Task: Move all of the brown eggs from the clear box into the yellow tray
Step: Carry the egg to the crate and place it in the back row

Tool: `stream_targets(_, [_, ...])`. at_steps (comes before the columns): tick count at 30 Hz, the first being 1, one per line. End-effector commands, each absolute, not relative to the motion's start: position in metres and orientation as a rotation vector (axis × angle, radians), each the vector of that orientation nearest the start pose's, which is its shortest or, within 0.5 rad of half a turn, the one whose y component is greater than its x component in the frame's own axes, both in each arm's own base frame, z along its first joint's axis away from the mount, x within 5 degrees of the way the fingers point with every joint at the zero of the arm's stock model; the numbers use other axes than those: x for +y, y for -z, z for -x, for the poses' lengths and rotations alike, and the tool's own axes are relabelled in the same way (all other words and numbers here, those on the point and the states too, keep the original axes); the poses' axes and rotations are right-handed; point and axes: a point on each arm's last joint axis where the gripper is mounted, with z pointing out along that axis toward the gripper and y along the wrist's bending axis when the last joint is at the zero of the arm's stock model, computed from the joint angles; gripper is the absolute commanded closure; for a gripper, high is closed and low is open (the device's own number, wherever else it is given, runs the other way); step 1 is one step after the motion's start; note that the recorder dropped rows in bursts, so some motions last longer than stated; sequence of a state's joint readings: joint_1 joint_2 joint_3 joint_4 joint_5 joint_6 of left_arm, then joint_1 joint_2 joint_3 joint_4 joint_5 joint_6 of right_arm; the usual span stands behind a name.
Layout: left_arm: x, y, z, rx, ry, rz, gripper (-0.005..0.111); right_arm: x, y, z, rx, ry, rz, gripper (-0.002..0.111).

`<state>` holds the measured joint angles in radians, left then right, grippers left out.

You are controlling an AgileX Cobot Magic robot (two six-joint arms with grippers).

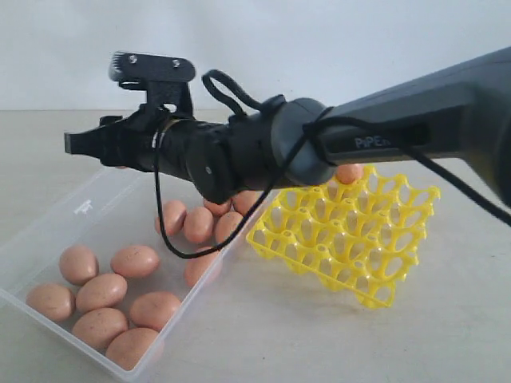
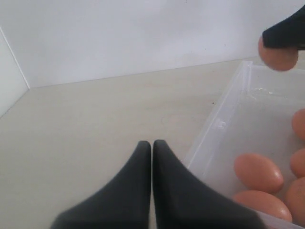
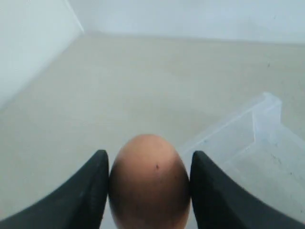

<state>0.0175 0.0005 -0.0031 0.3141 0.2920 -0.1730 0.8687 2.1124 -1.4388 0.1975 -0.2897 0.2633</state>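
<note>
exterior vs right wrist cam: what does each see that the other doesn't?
Exterior only: the yellow tray with one brown egg in it, and the loose eggs lying in the clear box. Right wrist only: the held egg up close, pinched between the right gripper fingers. Both: that gripper, part of the clear box, and the table.

Right arm [image 1: 415,120] outstretched, right gripper [image 3: 149,161] mid-grip; left gripper [image 2: 152,145] tightly closed.
</note>
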Motion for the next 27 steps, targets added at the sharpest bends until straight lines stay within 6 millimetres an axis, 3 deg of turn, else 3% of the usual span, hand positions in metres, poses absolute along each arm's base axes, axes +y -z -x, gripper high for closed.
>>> stream_targets(1, [0.009, -0.189, -0.054, 1.758, -0.176, -0.032, 0.105, 0.337, -0.218, -0.300, 1.709, -0.958, 0.202, 0.108])
stream_targets(5, [0.009, -0.189, -0.054, 1.758, -0.176, -0.032, 0.105, 0.292, -0.225, -0.290, 1.580, -1.051, 0.046, 0.109])
stream_targets(9, [0.009, -0.189, -0.054, 1.758, -0.176, -0.032, 0.105, 0.242, -0.220, -0.298, 1.532, -1.197, 0.019, 0.109])
stream_targets(12, [0.009, -0.189, -0.054, 1.758, -0.176, -0.032, 0.105, 0.188, -0.222, -0.317, 1.452, -1.336, 0.076, 0.109])
stream_targets(15, [0.009, -0.189, -0.054, 1.758, -0.176, -0.032, 0.105, 0.124, -0.220, -0.339, 1.534, -1.361, 0.048, 0.109])
stream_targets(18, [0.009, -0.189, -0.054, 1.758, -0.176, -0.032, 0.105, 0.059, -0.215, -0.349, 1.615, -1.275, 0.050, 0.109])
stream_targets(21, [0.009, -0.189, -0.054, 1.758, -0.176, -0.032, 0.105, 0.003, -0.207, -0.346, 1.696, -1.151, 0.081, 0.109])
stream_targets(23, [0.009, -0.189, -0.054, 1.758, -0.176, -0.032, 0.105, -0.021, -0.200, -0.339, 1.767, -1.093, 0.145, 0.109])
stream_targets(27, [0.009, -0.189, -0.054, 1.758, -0.176, -0.032, 0.105, -0.024, -0.186, -0.332, 1.844, -1.062, 0.257, 0.109])
